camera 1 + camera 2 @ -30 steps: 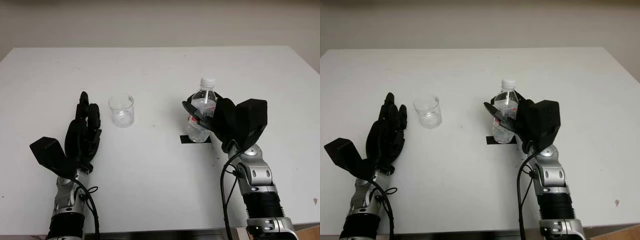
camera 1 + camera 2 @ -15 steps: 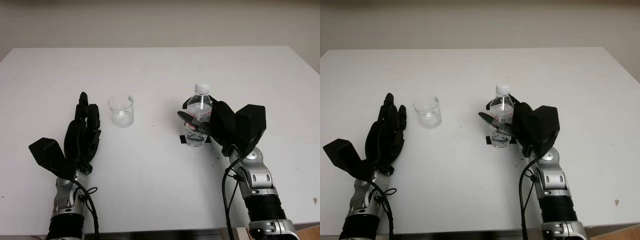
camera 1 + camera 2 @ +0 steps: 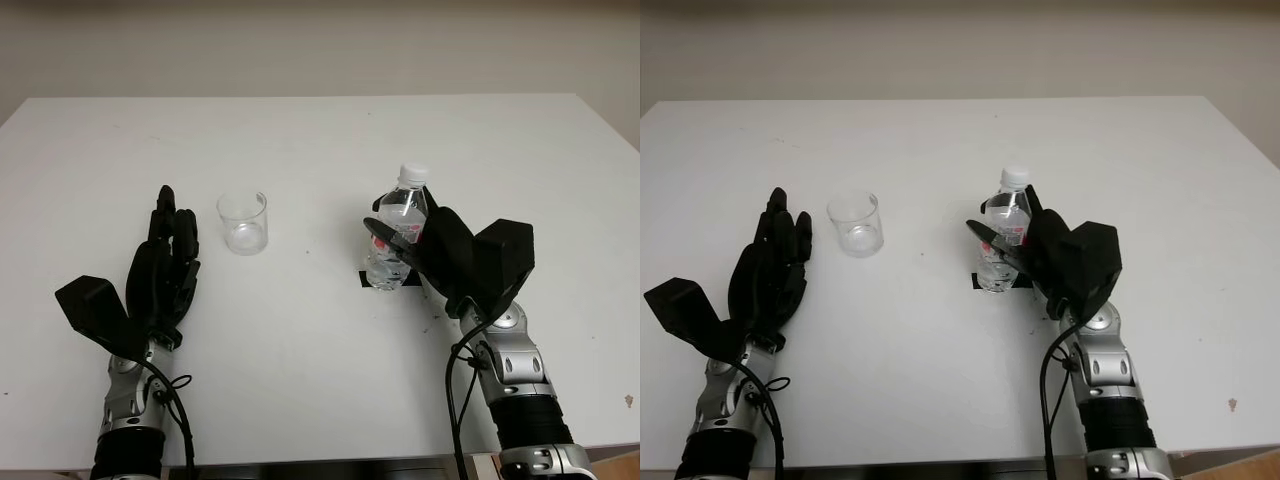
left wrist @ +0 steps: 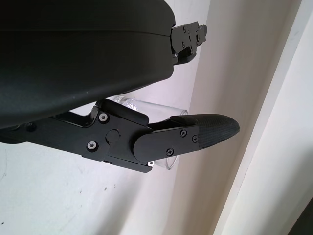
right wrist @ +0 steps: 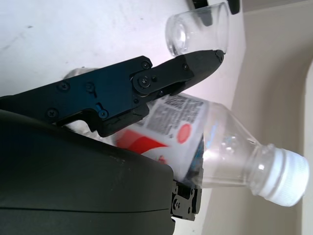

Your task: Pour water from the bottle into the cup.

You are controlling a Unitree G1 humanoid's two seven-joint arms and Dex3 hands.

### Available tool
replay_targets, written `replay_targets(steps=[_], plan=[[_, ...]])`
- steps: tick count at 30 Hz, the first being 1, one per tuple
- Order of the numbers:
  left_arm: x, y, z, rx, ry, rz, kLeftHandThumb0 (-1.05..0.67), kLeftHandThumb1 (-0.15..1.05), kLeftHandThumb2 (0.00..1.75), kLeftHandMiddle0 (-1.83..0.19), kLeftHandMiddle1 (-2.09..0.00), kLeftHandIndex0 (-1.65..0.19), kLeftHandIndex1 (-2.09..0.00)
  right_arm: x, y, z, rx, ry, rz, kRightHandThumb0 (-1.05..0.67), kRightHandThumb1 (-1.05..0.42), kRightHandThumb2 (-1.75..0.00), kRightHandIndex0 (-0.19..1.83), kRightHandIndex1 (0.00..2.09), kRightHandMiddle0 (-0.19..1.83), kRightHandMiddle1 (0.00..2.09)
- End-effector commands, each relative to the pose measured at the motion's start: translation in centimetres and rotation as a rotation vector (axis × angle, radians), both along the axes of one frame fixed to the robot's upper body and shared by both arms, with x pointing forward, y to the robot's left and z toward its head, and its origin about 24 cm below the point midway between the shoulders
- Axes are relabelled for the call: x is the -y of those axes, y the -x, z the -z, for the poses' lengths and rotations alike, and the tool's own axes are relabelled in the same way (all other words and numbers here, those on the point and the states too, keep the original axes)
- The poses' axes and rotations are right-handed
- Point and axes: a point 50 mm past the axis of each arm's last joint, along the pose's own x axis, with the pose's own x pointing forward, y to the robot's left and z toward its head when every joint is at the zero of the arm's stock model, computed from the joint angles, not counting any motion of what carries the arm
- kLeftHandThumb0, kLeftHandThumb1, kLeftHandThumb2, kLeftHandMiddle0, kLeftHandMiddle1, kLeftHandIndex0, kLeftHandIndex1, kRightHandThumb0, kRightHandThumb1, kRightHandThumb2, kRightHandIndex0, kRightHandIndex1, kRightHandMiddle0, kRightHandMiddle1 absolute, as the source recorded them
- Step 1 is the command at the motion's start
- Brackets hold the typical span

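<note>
A clear water bottle (image 3: 403, 205) with a white cap (image 5: 286, 177) and a red-and-white label stands right of the table's middle, leaning slightly. Its base is at a black tape mark (image 3: 366, 279). My right hand (image 3: 402, 238) is opening around the bottle's middle, with fingers (image 5: 161, 73) wrapped across the label. I cannot tell whether the base touches the table. An empty clear cup (image 3: 243, 222) stands upright to the left of the bottle, well apart from it. My left hand (image 3: 172, 250) is open, just left of the cup and nearer to me, not touching it.
The white table (image 3: 320, 140) stretches wide behind and between the two objects. Its far edge meets a pale wall. A small dark speck (image 3: 629, 401) marks the near right corner.
My right hand has begun to open around the bottle; the bottle now leans a little. The left hand and the cup have stayed put.
</note>
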Motion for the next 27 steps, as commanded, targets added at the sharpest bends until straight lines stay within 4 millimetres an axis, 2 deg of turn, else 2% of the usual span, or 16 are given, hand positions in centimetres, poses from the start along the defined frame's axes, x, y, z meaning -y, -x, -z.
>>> replay_targets(steps=[1, 2, 6, 8, 12, 15, 21, 27], plan=[[-0.51, 1.08, 1.89, -0.079, 0.011, -0.017, -0.69, 1.05, 0.53, 0.13, -0.06, 0.17, -0.06, 0.26, 0.26, -0.01, 0.005, 0.011, -0.002, -0.71, -0.96, -0.05, -0.19, 1.02, -0.19, 1.23], [-0.52, 1.07, 1.87, -0.077, 0.012, -0.016, -0.68, 1.05, 0.54, 0.14, -0.05, 0.17, -0.05, 0.31, 0.32, 0.04, 0.004, 0.009, -0.001, -0.70, -0.95, -0.05, -0.19, 0.95, -0.19, 1.17], [-0.53, 1.05, 1.82, -0.074, 0.011, -0.016, -0.68, 1.05, 0.54, 0.14, -0.06, 0.17, -0.06, 0.54, 0.54, 0.13, 0.004, 0.016, -0.008, -0.70, -0.92, -0.05, -0.19, 0.89, -0.19, 1.08], [-0.51, 1.03, 1.80, -0.076, 0.008, -0.016, -0.68, 1.05, 0.54, 0.14, -0.05, 0.17, -0.06, 0.65, 0.64, 0.13, 0.001, 0.022, -0.020, -0.70, -0.91, -0.05, -0.19, 0.79, -0.19, 0.95], [-0.39, 0.94, 1.84, -0.080, 0.009, -0.016, -0.68, 1.05, 0.54, 0.14, -0.05, 0.17, -0.06, 0.91, 0.77, -0.01, 0.007, 0.052, -0.098, -0.73, -0.89, -0.05, -0.17, 0.16, -0.18, 0.31], [-0.32, 0.91, 1.86, -0.082, 0.012, -0.013, -0.68, 1.05, 0.54, 0.14, -0.05, 0.17, -0.05, 1.02, 0.82, -0.03, 0.010, 0.062, -0.145, -0.79, -0.88, -0.05, -0.19, 0.02, -0.19, 0.04], [-0.30, 0.89, 1.84, -0.079, 0.013, -0.018, -0.69, 1.05, 0.53, 0.13, -0.05, 0.16, -0.06, 0.98, 0.87, 0.16, 0.044, 0.098, -0.160, -0.96, -0.89, -0.06, -0.19, 0.00, -0.19, 0.00], [-0.31, 0.87, 1.84, -0.081, 0.019, -0.017, -0.68, 1.05, 0.53, 0.14, -0.05, 0.17, -0.05, 1.07, 0.96, 0.33, 0.069, 0.104, -0.138, -1.01, -0.91, -0.06, -0.19, 0.00, -0.19, 0.00]])
